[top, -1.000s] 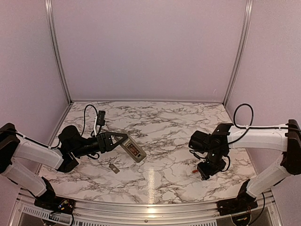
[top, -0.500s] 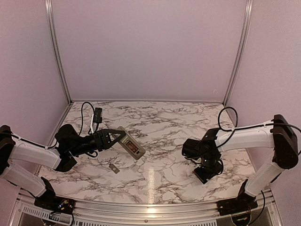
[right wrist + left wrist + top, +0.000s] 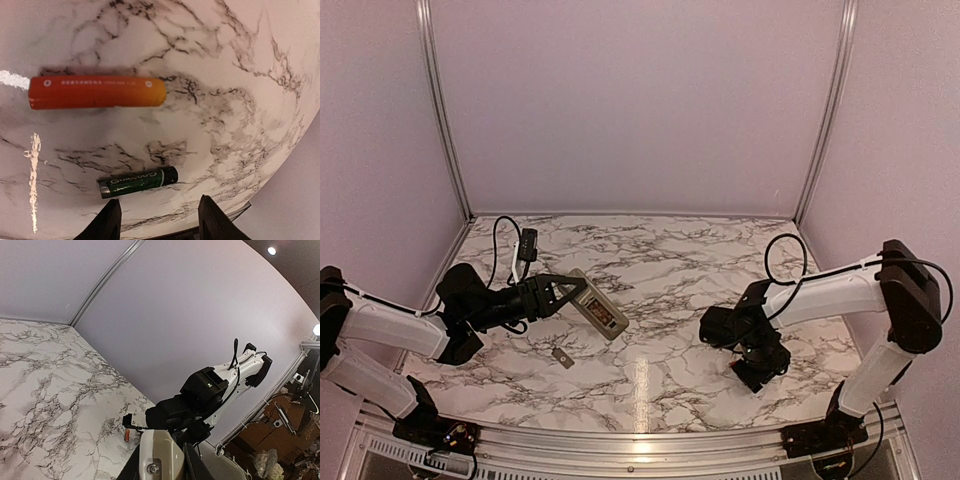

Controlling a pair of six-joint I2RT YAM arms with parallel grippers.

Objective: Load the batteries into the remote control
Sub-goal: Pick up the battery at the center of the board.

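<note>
My left gripper (image 3: pixel 567 289) is shut on the remote control (image 3: pixel 598 309) and holds it tilted above the table, grey-beige back up. The left wrist view shows the remote's (image 3: pixel 165 447) end between my left gripper's (image 3: pixel 161 472) jaws, and the orange-red battery (image 3: pixel 127 434) lying on the table beneath the right arm. My right gripper (image 3: pixel 757 366) hovers low over both batteries and hides them in the top view. In the right wrist view my right gripper (image 3: pixel 160 220) is open, the dark green battery (image 3: pixel 138 181) lies just ahead of its fingers, and the orange-red battery (image 3: pixel 97 92) lies farther ahead.
A small flat grey cover piece (image 3: pixel 562 356) lies on the marble table (image 3: pixel 660 270) near the left arm. The table's front edge (image 3: pixel 200 227) runs close in front of the green battery. Purple walls enclose the back and sides.
The right arm has turned its gripper and brought it lower over the batteries. The left gripper lifted the remote slightly a second ago, then held still.
</note>
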